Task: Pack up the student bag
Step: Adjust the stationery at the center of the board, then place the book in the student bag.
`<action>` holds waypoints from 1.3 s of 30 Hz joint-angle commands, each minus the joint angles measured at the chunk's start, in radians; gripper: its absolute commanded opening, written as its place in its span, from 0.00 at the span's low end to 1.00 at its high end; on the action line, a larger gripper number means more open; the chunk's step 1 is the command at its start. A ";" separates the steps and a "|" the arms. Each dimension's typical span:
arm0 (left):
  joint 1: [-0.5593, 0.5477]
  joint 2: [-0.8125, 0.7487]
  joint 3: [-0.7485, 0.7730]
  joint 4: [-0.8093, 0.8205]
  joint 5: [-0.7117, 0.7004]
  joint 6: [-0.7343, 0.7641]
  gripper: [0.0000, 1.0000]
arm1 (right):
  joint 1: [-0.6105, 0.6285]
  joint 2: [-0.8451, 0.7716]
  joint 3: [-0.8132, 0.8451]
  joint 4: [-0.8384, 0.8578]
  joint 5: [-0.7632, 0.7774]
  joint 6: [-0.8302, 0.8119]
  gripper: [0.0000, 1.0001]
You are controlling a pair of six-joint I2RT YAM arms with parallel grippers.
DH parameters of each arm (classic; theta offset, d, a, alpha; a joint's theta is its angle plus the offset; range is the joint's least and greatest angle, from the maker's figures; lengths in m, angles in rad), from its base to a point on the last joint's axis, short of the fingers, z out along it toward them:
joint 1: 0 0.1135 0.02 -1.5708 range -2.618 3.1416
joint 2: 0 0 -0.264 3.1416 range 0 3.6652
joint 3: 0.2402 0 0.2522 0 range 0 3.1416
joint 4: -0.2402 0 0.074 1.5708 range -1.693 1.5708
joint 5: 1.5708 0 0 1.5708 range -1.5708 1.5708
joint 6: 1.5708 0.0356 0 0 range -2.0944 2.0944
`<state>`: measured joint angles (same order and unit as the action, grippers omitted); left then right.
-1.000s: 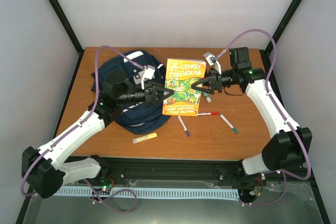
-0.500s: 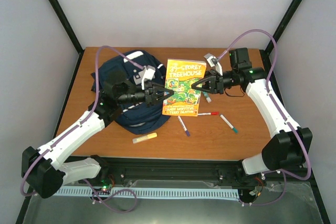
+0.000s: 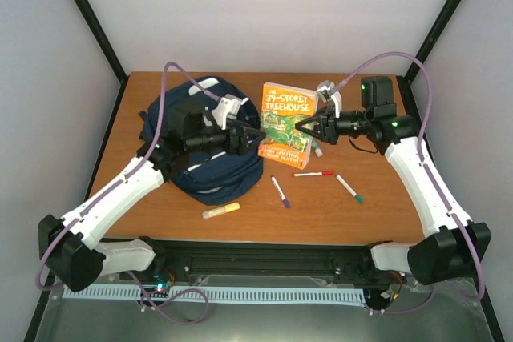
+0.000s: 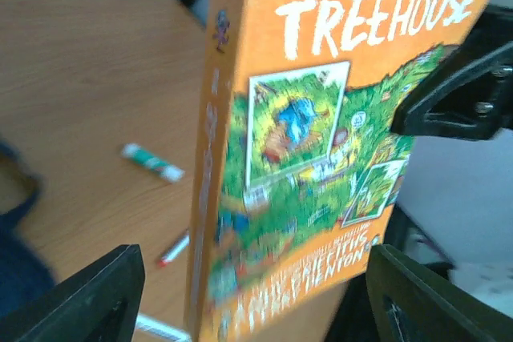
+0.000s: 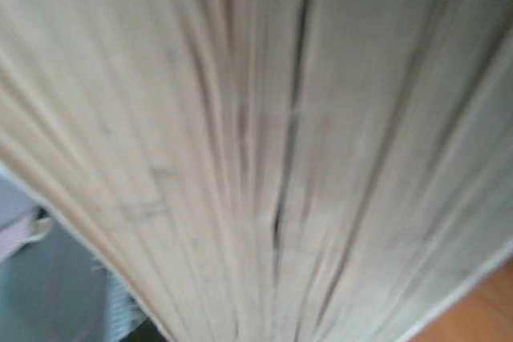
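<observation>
gripping the orange book (image 3: 282, 122) by its page edge, right gripper (image 3: 308, 128) holds it tilted above the table (image 3: 377, 214), left gripper (image 3: 259, 134) spread wide just beside its spine, student bag (image 3: 210, 175) lying beneath it on the table's left side

Left arm (image 3: 112, 198) and right arm (image 3: 421, 174), both white-shelled with chunky black joints; a purple cable (image 3: 164, 106) loops along each; black triangular fingers (image 4: 92, 294) on the left hand (image 3: 255, 135); tiny green light (image 3: 394, 124), right of frame.
</observation>
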<state>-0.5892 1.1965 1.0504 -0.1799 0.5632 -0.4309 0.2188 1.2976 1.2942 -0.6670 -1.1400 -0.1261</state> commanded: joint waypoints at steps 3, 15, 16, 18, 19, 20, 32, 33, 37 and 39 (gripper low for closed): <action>0.005 0.088 0.182 -0.500 -0.460 0.232 0.73 | 0.003 -0.017 -0.116 0.102 0.486 -0.030 0.03; -0.088 0.178 0.089 -0.607 -0.715 0.371 0.65 | -0.064 -0.101 -0.299 0.215 0.546 -0.059 0.03; -0.111 0.207 0.095 -0.613 -0.729 0.381 0.64 | -0.077 -0.097 -0.298 0.215 0.538 -0.056 0.03; -0.155 0.253 0.112 -0.622 -0.745 0.395 0.63 | -0.094 -0.088 -0.297 0.213 0.534 -0.054 0.03; -0.173 0.275 0.124 -0.629 -0.750 0.401 0.63 | -0.100 -0.087 -0.298 0.212 0.532 -0.052 0.03; -0.191 0.301 0.137 -0.635 -0.758 0.405 0.63 | -0.105 -0.085 -0.297 0.212 0.528 -0.052 0.03; -0.253 0.522 0.273 -0.711 -0.919 0.417 0.60 | -0.118 -0.086 -0.302 0.209 0.505 -0.060 0.03; -0.254 0.528 0.277 -0.713 -0.912 0.418 0.60 | -0.118 -0.084 -0.302 0.207 0.504 -0.060 0.03; -0.256 0.548 0.288 -0.717 -0.863 0.422 0.58 | -0.119 -0.074 -0.299 0.203 0.501 -0.065 0.03; -0.258 0.553 0.288 -0.717 -0.832 0.425 0.60 | -0.119 -0.071 -0.297 0.202 0.496 -0.066 0.03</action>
<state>-0.8322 1.7332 1.2953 -0.8738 -0.3092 -0.0284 0.1059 1.2282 0.9916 -0.5228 -0.6041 -0.1768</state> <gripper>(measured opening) 0.585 0.180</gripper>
